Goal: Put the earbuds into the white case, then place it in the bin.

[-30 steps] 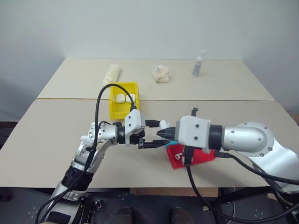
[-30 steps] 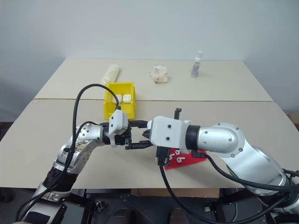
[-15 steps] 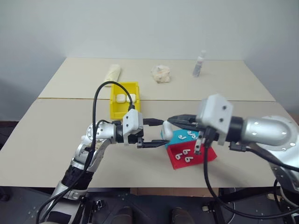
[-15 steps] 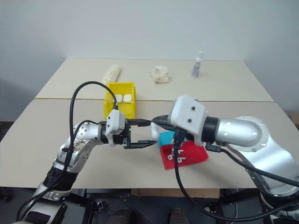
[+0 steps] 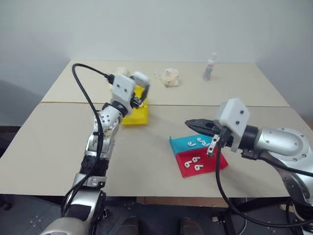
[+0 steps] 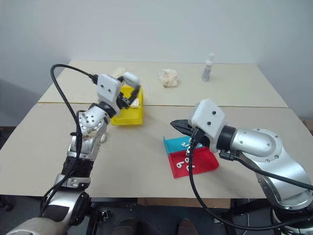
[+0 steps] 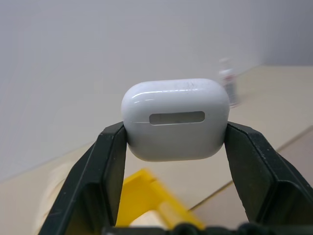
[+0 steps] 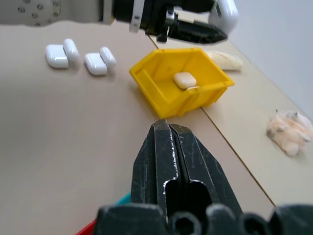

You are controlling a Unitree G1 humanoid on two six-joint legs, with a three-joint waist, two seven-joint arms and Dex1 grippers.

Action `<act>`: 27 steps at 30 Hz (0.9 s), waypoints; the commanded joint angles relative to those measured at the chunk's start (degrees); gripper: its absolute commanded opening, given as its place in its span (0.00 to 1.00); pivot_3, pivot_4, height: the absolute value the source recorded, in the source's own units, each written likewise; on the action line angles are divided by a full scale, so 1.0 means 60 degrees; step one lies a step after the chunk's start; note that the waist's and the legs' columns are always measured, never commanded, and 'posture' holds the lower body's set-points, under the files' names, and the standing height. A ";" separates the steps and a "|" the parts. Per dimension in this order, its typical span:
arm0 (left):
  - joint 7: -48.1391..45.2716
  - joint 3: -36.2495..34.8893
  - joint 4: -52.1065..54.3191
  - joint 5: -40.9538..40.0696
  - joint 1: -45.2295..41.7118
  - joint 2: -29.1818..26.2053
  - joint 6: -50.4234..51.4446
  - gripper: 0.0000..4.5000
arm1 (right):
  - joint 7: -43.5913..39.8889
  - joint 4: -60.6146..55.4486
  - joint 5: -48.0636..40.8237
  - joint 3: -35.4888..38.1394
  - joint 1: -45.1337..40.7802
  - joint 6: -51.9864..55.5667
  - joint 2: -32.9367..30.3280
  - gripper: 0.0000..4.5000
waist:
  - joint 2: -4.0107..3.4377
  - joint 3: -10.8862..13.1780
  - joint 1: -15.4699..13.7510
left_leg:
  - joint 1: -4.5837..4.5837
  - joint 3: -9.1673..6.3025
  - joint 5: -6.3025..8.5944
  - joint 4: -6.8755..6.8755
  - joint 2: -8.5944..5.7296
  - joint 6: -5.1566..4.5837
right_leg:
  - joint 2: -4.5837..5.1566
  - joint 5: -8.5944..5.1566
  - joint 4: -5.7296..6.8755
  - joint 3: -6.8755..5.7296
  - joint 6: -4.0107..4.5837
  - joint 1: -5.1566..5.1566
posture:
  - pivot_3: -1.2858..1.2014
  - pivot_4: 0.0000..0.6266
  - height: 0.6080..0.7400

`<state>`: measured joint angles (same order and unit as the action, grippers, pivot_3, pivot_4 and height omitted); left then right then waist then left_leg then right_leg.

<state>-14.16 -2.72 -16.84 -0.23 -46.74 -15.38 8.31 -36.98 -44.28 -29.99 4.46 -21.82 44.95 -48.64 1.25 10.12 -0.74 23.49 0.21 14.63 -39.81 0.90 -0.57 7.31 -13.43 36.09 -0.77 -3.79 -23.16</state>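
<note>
Left pincer (image 7: 176,147) clamps the glossy, rounded white case (image 7: 176,126) between 2 matte black fingers, raised above the yellow plastic bin (image 5: 133,115). Right pincer (image 8: 175,147) is closed, empty.

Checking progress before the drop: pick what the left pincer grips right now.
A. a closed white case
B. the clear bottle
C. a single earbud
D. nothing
A: the left pincer is clamped on both sides of the white case with its lid shut, raised over the yellow bin.
</note>
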 commanded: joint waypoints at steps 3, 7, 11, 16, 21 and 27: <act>0.0286 0.0299 -0.1367 0.0409 -0.0493 0.0064 -0.0151 0.62 | 0.0288 -0.0798 -0.0249 0.1034 0.0640 0.0552 -0.0356 0.00 | 0.0002 0.0000 -0.0044 | 0.0009 -0.0001 0.0000 -0.0003 -0.0009 0.0000 | 0.0009 0.0006 0.0001 -0.0005 -0.0010 0.0003 | 0.52 0.24 1.00; -0.0003 0.0450 -0.1903 0.0380 -0.0607 0.0173 -0.0407 0.62 | 0.0440 -0.0834 -0.0285 0.1125 0.0695 0.0752 -0.0328 0.00 | 0.0003 0.0001 -0.0012 | 0.0018 -0.0002 0.0000 -0.0003 -0.0009 0.0001 | 0.0008 0.0007 0.0000 -0.0008 -0.0013 -0.0003 | 0.52 0.24 1.00; -0.0045 0.0410 -0.2679 0.0397 -0.0881 0.0160 -0.0838 0.98 | 0.0613 -0.0828 -0.0223 0.1127 0.0837 0.0795 -0.0289 0.00 | 0.0004 0.0001 0.0029 | 0.0015 -0.0002 -0.0001 -0.0003 -0.0008 0.0001 | 0.0008 0.0007 -0.0004 -0.0007 -0.0012 -0.0005 | 0.52 0.24 1.00; -0.0496 0.0420 -0.2523 0.0227 -0.0960 0.0056 -0.1216 0.99 | 0.0709 -0.0919 -0.0184 0.1163 0.1111 0.0782 -0.0335 0.00 | 0.0004 0.0001 0.0025 | 0.0010 -0.0002 -0.0001 -0.0002 -0.0008 0.0002 | 0.0008 0.0007 -0.0002 -0.0007 -0.0012 -0.0004 | 0.52 0.24 1.00; -0.2599 0.0477 -0.0334 -0.0765 0.0092 -0.0452 -0.1226 0.99 | 0.0099 -0.0699 -0.0094 0.1686 0.1749 0.0390 -0.0714 0.00 | 0.0003 0.0000 0.0025 | 0.0024 -0.0002 -0.0001 -0.0002 -0.0007 0.0002 | 0.0008 0.0008 0.0005 -0.0008 -0.0013 -0.0006 | 0.52 0.24 1.00; -0.5333 0.0193 0.2937 -0.2515 0.2213 -0.2354 0.0386 0.99 | -0.2371 0.0654 0.0655 0.3132 0.3565 -0.1808 -0.1882 0.00 | 0.0002 0.0000 0.0075 | 0.0000 0.0009 0.0000 -0.0001 0.0000 0.0002 | 0.0008 0.0007 -0.0009 0.0007 -0.0012 0.0003 | 0.52 0.24 1.00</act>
<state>-42.40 -0.07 -4.83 -12.13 -34.34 -26.80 7.95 -46.69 -41.79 -27.69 19.20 -1.38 40.29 -58.67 1.26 10.12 -0.29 23.42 0.26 14.63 -39.81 0.90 -0.56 7.36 -13.39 36.08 -0.73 -3.86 -23.11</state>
